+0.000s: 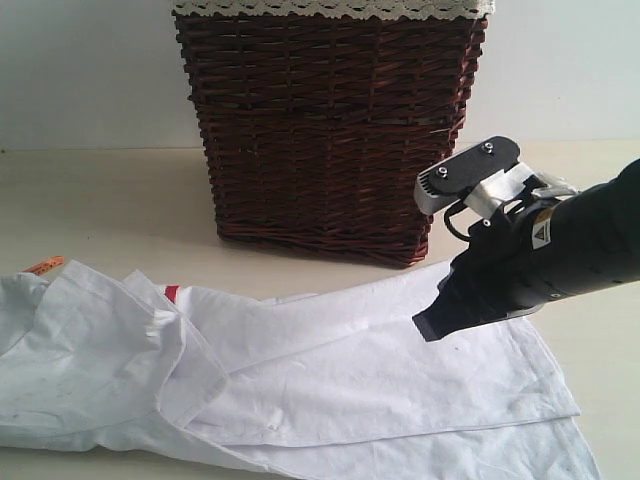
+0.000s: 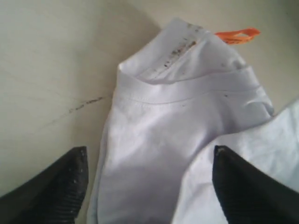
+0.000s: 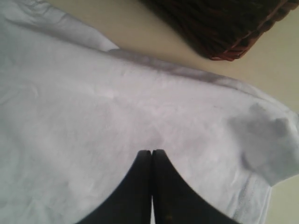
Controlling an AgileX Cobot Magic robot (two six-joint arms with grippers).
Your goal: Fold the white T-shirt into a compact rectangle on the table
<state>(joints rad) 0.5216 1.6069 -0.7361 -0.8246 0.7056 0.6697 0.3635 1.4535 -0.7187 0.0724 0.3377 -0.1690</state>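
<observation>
The white T-shirt [image 1: 300,380] lies wrinkled and partly folded over itself across the table [image 1: 100,200], its small orange tag [image 1: 45,265] at the far left. In the left wrist view the collar end of the T-shirt [image 2: 177,107] with the orange tag [image 2: 236,35] lies under my left gripper [image 2: 149,149]. That gripper is open, its fingers wide apart and holding nothing; the exterior view does not show it. My right gripper [image 1: 432,322] hangs over the shirt's right part. It is shut, its black fingertips [image 3: 159,156] pressed together above the flat cloth [image 3: 93,116] with nothing pinched.
A dark brown wicker basket [image 1: 330,130] with white lace trim stands at the back of the table, just behind the shirt and close to the right arm; its corner [image 3: 219,28] shows in the right wrist view. Bare tabletop [image 2: 46,70] with a dark scuff lies beside the collar.
</observation>
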